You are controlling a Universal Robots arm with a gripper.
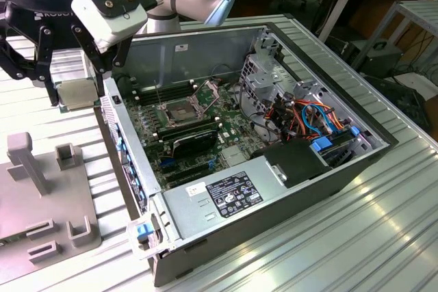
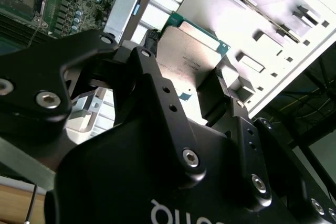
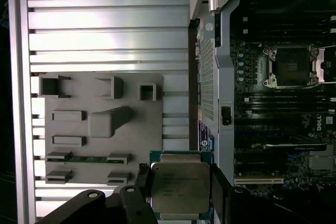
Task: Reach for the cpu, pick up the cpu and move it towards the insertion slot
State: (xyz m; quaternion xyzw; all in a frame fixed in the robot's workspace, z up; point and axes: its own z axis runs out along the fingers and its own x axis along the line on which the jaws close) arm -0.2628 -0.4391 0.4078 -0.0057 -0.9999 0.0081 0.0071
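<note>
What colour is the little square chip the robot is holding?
The cpu is pale silvery-beige with a green edge, clearest in the first wrist view.

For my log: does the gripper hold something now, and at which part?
Yes: the gripper holds the cpu, its fingers clamped on two opposite edges.

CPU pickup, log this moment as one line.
hand: shut on cpu | cpu: lifted, outside case | insertion slot: open, empty

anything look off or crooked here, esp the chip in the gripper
Nothing stands out. The cpu sits flat and square between the fingers of the gripper, outside the case. The insertion slot is open and bare.
</note>
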